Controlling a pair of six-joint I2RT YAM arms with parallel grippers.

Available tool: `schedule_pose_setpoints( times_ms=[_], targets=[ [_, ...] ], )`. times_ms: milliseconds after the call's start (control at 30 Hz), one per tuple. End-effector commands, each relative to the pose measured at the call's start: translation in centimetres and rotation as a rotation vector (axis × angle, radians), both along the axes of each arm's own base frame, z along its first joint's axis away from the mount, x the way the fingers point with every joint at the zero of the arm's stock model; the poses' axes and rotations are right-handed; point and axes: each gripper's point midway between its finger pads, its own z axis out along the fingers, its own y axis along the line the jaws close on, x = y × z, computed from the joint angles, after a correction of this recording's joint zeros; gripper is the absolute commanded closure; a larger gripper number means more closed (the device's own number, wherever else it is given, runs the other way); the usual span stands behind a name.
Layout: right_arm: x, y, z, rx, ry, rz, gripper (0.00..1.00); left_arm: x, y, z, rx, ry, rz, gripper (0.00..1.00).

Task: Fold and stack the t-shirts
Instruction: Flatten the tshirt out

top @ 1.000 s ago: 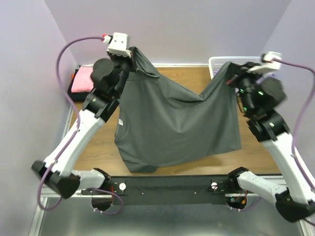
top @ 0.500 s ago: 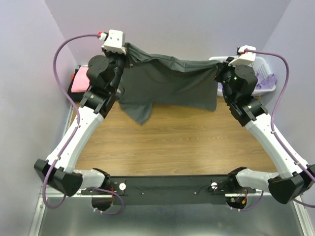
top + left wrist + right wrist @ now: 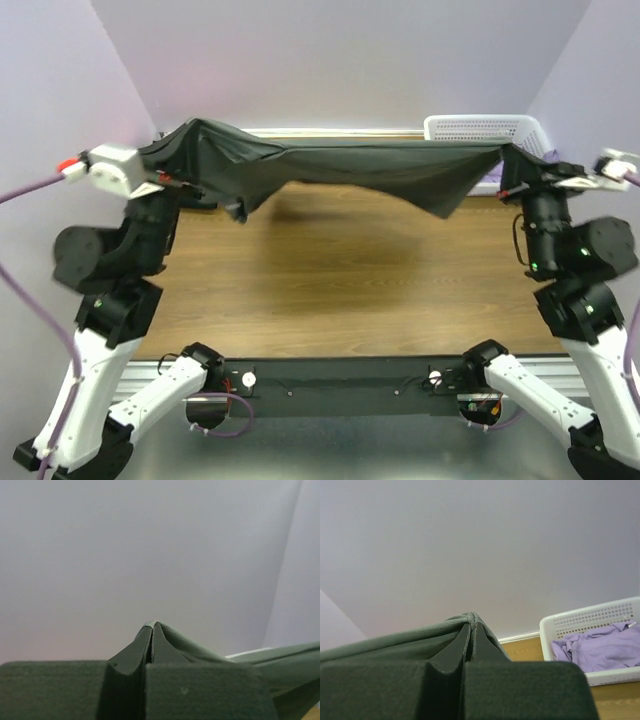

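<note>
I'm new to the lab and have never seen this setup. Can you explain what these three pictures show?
Two robot arms are bolted at the table's near edge. The wide picture looks down from above and behind them; the other two come from a camera on each wrist. The left tool and the right tool each pinch one end of a dark grey t-shirt, stretched in the air above the wooden table. At the far right stands a white basket with lavender cloth inside.
</note>
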Motion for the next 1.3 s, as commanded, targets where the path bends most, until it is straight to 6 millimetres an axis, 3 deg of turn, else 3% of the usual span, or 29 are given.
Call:
schedule_pose_setpoints(
  times_ms=[0, 200, 333, 400, 500, 533, 600, 633, 667, 700, 733, 767, 800, 833, 867, 900, 933, 967, 1000, 1033, 1100, 1133, 1167, 1200, 1233, 1267],
  targets=[
    [-3.1, -0.6, 1.5, 0.019, -0.037, 0.051, 0.98, -2.9, -0.2, 1.6, -0.003, -0.018, -0.079, 1.00],
    [-6.7, -1.4, 3.9, 0.048, -0.110, 0.095, 0.98, -6.0, 0.2, 4.6, 0.009, -0.092, -0.128, 1.00],
    [-6.0, -1.7, 3.2, 0.052, -0.086, 0.065, 0.98, -5.2, -1.2, 4.5, 0.059, -0.096, -0.166, 1.00],
    [-4.0, -1.9, 1.3, 0.056, -0.020, 0.007, 0.98, -1.4, -3.4, 2.5, 0.103, -0.029, -0.169, 1.00],
    [-0.3, -1.6, -2.7, 0.044, 0.100, -0.074, 0.98, 3.4, -4.5, -1.1, 0.114, 0.077, -0.111, 1.00],
    [0.6, -1.6, -3.8, 0.040, 0.127, -0.095, 0.98, 6.3, -4.8, -2.8, 0.117, 0.123, -0.064, 1.00],
    [3.3, -1.2, -6.8, 0.026, 0.197, -0.149, 0.99, 9.9, -5.3, -5.9, 0.145, 0.189, -0.050, 1.00],
    [4.5, -0.9, -9.0, 0.007, 0.241, -0.169, 0.98, 13.1, -6.2, -8.9, 0.174, 0.260, -0.050, 1.00],
    [6.6, -0.6, -11.2, -0.010, 0.286, -0.208, 0.99, 15.1, -6.0, -10.2, 0.177, 0.284, -0.053, 1.00],
    [6.7, -0.6, -12.1, -0.023, 0.302, -0.212, 0.99, 16.9, -6.1, -11.7, 0.191, 0.315, -0.052, 1.00],
    [9.1, -0.1, -14.9, -0.054, 0.360, -0.249, 0.98, 20.5, -7.1, -15.7, 0.214, 0.400, -0.066, 1.00],
    [10.4, -0.4, -16.2, -0.067, 0.390, -0.280, 0.98, 22.7, -6.4, -17.7, 0.221, 0.448, -0.050, 1.00],
    [11.7, -0.3, -17.3, -0.078, 0.414, -0.280, 0.98, 24.5, -6.6, -17.6, 0.222, 0.456, -0.054, 1.00],
    [14.7, 0.4, -20.9, -0.112, 0.484, -0.280, 0.98, 27.9, -7.3, -23.0, 0.249, 0.576, -0.071, 1.00],
    [16.3, 0.4, -21.2, -0.106, 0.490, -0.275, 0.89, 29.4, -7.6, -24.2, 0.252, 0.604, -0.078, 0.87],
    [18.4, 0.0, -22.4, -0.097, 0.515, -0.263, 0.74, 31.1, -7.9, -22.8, 0.253, 0.569, -0.089, 0.66],
    [19.8, -0.1, -23.6, -0.108, 0.544, -0.260, 0.51, 32.3, -8.5, -23.6, 0.262, 0.575, -0.100, 0.44],
    [22.1, 0.1, -25.4, -0.137, 0.586, -0.261, 0.13, 34.0, -9.2, -26.3, 0.268, 0.617, -0.119, 0.17],
    [23.0, 0.4, -25.9, -0.151, 0.596, -0.240, 0.03, 34.6, -9.8, -25.3, 0.266, 0.589, -0.138, 0.02],
    [23.8, 0.8, -27.1, -0.174, 0.619, -0.224, 0.00, 35.2, -10.2, -25.9, 0.266, 0.595, -0.146, 0.02],
    [24.2, 1.7, -27.0, -0.186, 0.614, -0.171, 0.00, 35.1, -10.0, -25.8, 0.257, 0.595, -0.121, 0.02],
    [24.0, 2.0, -26.7, -0.186, 0.604, -0.152, 0.00, 34.7, -9.6, -24.5, 0.246, 0.567, -0.100, 0.02],
    [23.8, 2.3, -26.8, -0.184, 0.606, -0.130, 0.00, 34.4, -9.4, -24.5, 0.237, 0.566, -0.090, 0.02],
    [23.3, 2.7, -27.4, -0.186, 0.612, -0.096, 0.00, 33.8, -9.1, -26.1, 0.239, 0.597, -0.080, 0.02],
    [23.1, 3.0, -27.6, -0.184, 0.612, -0.076, 0.00, 32.9, -8.6, -24.7, 0.228, 0.568, -0.067, 0.02],
    [22.7, 3.2, -27.8, -0.181, 0.613, -0.058, 0.00, 32.3, -8.3, -24.9, 0.224, 0.571, -0.062, 0.02]
  ],
)
